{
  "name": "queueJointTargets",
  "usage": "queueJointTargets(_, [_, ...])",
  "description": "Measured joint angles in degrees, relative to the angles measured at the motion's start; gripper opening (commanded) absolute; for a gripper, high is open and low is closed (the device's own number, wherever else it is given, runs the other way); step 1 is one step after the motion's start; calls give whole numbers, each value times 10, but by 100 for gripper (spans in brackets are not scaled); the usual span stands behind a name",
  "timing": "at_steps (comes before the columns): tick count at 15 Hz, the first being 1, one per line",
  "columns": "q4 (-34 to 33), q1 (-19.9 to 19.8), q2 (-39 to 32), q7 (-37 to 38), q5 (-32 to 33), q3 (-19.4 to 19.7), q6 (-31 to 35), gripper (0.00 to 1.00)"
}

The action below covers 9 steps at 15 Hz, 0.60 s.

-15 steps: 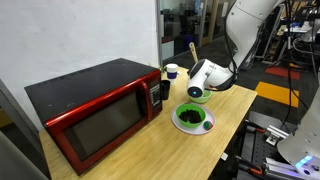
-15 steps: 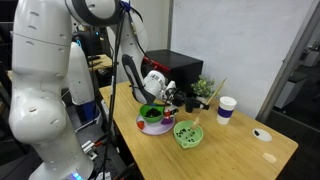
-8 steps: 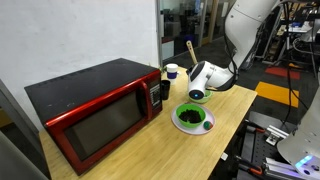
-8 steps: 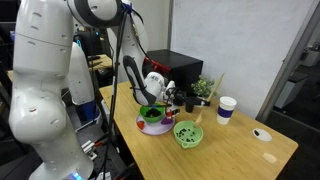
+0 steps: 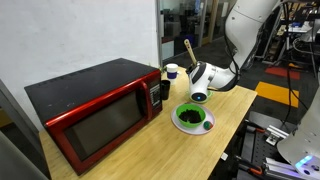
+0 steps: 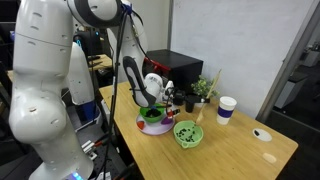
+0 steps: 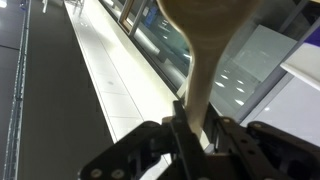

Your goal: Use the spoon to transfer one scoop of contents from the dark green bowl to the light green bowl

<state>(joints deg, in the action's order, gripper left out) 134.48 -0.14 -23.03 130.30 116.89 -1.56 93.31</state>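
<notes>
My gripper (image 7: 197, 122) is shut on the pale wooden spoon (image 7: 207, 45), which runs up from between the jaws and widens towards the top of the wrist view. In both exterior views the gripper (image 5: 197, 70) (image 6: 186, 99) hangs above the table with the spoon (image 5: 189, 49) (image 6: 211, 86) sticking up at a slant. The dark green bowl (image 5: 193, 119) (image 6: 152, 115) holds the dark contents (image 5: 191, 118) and sits on a white plate. The light green bowl (image 6: 187, 134) stands beside it with dark bits inside. In an exterior view the gripper mostly hides it.
A red and black microwave (image 5: 95, 110) (image 6: 172, 68) stands on the wooden table (image 5: 225, 125) (image 6: 245, 140). A white cup (image 5: 171, 71) (image 6: 226, 108) is next to it. A small dark item (image 6: 262, 134) lies near the table's far end. Large white robot parts (image 6: 40, 90) stand close by.
The gripper has turned slightly with the spoon, which now stands a little steeper. The bowls and the cup have not moved.
</notes>
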Motion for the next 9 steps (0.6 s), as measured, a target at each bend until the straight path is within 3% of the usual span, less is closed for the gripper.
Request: queueJointTargets(9, [30,3,5,-4,32,-8,-35,6])
